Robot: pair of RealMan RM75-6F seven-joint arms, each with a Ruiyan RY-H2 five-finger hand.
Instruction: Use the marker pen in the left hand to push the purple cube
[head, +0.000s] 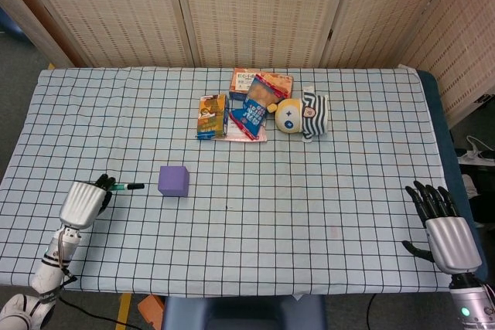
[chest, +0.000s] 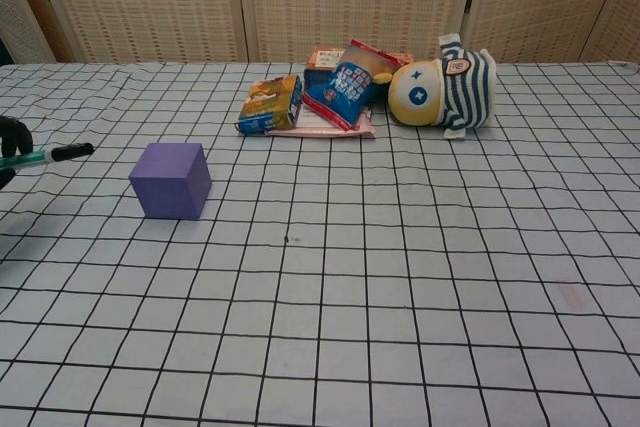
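Note:
The purple cube (head: 173, 180) (chest: 171, 180) stands on the checked tablecloth, left of the middle. My left hand (head: 85, 201) (chest: 8, 145) is to its left and grips a marker pen (head: 126, 186) (chest: 50, 155). The pen's black tip points right toward the cube and stops a short gap from its left face. In the chest view only the hand's dark fingers show at the left edge. My right hand (head: 441, 222) hangs over the table's near right corner, fingers spread, holding nothing.
At the back middle lie several snack packets (head: 244, 103) (chest: 320, 92) and a striped plush toy (head: 302, 115) (chest: 440, 92). The checked tablecloth (head: 309, 214) covers the whole table.

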